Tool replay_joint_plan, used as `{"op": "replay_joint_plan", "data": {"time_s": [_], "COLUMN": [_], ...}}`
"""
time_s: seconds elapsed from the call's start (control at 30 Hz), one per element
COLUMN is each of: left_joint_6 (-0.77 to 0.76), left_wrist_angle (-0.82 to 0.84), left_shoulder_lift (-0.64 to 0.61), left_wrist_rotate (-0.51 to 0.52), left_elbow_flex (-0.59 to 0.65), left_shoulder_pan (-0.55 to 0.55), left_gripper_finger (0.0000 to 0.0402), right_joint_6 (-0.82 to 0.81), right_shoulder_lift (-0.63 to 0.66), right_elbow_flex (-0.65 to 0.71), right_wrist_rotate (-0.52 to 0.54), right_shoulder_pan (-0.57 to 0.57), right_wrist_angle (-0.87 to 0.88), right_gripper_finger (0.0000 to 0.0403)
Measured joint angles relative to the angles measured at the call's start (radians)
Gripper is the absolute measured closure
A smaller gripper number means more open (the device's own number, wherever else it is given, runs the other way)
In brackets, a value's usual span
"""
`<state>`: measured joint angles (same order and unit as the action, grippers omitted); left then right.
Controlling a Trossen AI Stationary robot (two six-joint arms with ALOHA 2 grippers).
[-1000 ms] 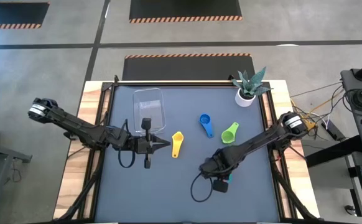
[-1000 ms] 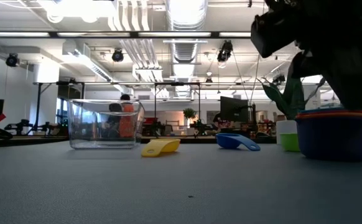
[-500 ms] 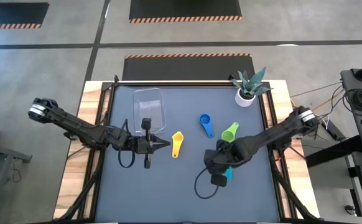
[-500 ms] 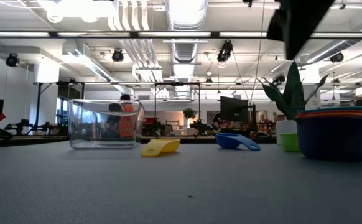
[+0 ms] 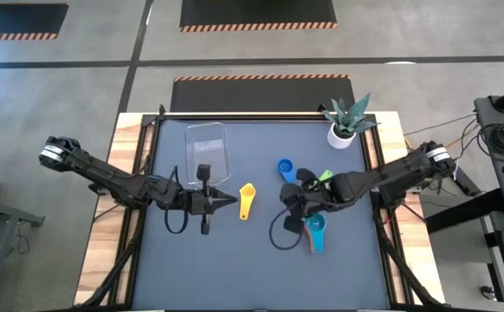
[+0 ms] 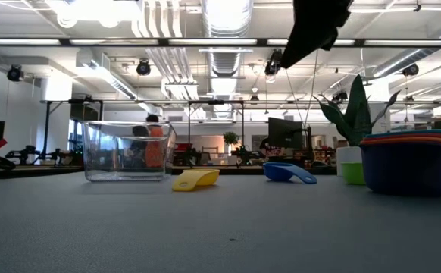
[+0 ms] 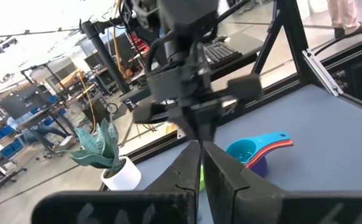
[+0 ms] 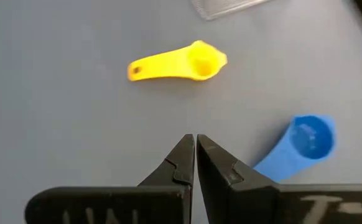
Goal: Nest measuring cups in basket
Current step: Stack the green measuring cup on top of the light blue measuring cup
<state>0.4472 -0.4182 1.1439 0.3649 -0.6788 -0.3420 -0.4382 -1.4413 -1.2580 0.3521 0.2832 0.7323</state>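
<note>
From above you get the whole layout: the clear basket [image 5: 207,151] sits at the far left of the table [image 5: 261,269], with the yellow cup [image 5: 247,200] just to its right and nearer, then the blue cup [image 5: 286,172], then the green cup [image 5: 323,181] half hidden under the right arm. A nested stack [image 5: 314,232] with teal on top lies nearer, right of centre, and a potted plant [image 5: 345,121] stands at the far right corner.

The left gripper [image 5: 228,200] waits between basket and yellow cup, fingers pressed together and holding nothing. The right gripper [image 5: 284,196] hangs above the table between the yellow and blue cups, also closed and empty; its own camera shows you both cups apart from its fingertips.

Only the low view tells you height: the right arm is well clear of the table. It also shows the stack's purple base [image 6: 407,167] and orange rim. The left wrist view adds the stack's red layer [image 7: 274,149] beneath the teal one.
</note>
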Motion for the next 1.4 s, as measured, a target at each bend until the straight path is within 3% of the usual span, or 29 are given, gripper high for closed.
{"op": "replay_joint_plan", "data": {"time_s": [0.27,0.57,0.83,1.0,1.27,1.4], "left_joint_6": [0.056,-0.081,-0.124,-0.097,0.001,0.059], "left_wrist_angle": [0.006,0.094,0.162,0.175,0.203,0.205], "left_shoulder_lift": [0.000,0.000,-0.002,-0.021,-0.098,-0.137], "left_wrist_rotate": [0.002,0.002,0.001,0.000,0.001,0.002], "left_elbow_flex": [0.000,0.000,0.000,0.000,0.000,0.000], "left_shoulder_pan": [0.000,-0.002,-0.002,-0.002,-0.002,-0.002], "left_gripper_finger": [0.0402,0.0402,0.0402,0.0402,0.0402,0.0402], "right_joint_6": [0.084,0.063,-0.056,-0.117,-0.357,-0.358], "right_shoulder_lift": [0.008,0.113,0.220,0.266,0.301,0.298], "right_elbow_flex": [0.116,0.339,0.436,0.456,0.424,0.403], "right_wrist_rotate": [0.015,0.015,0.015,0.014,0.002,-0.079], "right_shoulder_pan": [-0.055,-0.057,-0.060,-0.060,-0.075,-0.075], "right_wrist_angle": [-0.205,-0.465,-0.505,-0.437,-0.042,0.061], "right_gripper_finger": [0.0394,0.0394,0.0394,0.0394,0.0394,0.0394]}}
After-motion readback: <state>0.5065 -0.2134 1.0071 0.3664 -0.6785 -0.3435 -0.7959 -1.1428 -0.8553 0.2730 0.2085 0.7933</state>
